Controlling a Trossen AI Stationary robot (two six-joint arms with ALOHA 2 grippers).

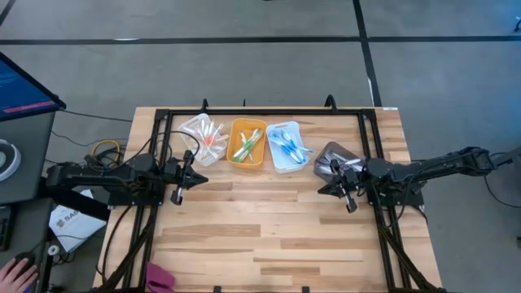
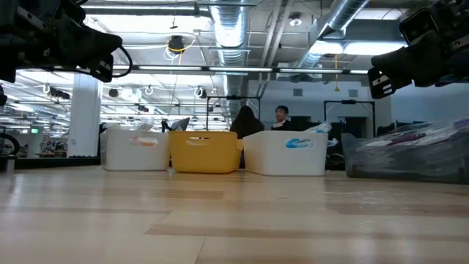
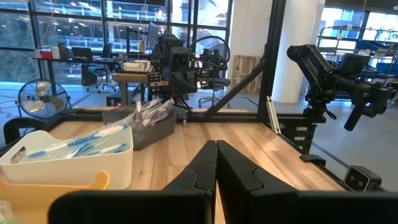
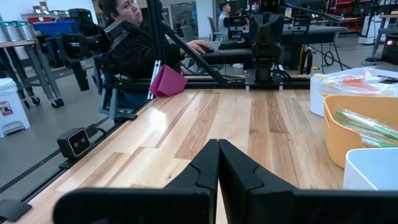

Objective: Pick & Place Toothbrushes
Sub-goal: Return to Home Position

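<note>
Three bins stand in a row at the table's far side. A clear one [image 1: 203, 138] holds orange-pink toothbrushes, a yellow one [image 1: 247, 144] holds green ones [image 4: 364, 124], and a white one [image 1: 287, 146] holds blue ones [image 3: 74, 148]. To their right, a grey bin [image 1: 332, 156] holds wrapped toothbrushes [image 3: 151, 111]. My left gripper [image 1: 198, 180] hangs level at the table's left, shut and empty, its fingers [image 3: 216, 163] pointing right. My right gripper [image 1: 322, 189] hangs at the table's right near the grey bin, shut and empty, its fingers [image 4: 219, 163] pointing left.
A black frame [image 1: 269, 114] runs along the table's far edge and both sides. A pink cloth [image 1: 159, 277] lies at the near left corner. A person sits beyond the table's left side [image 4: 127, 37], a hand [image 1: 16, 273] showing. Bare wood [image 1: 260, 220] lies between the arms.
</note>
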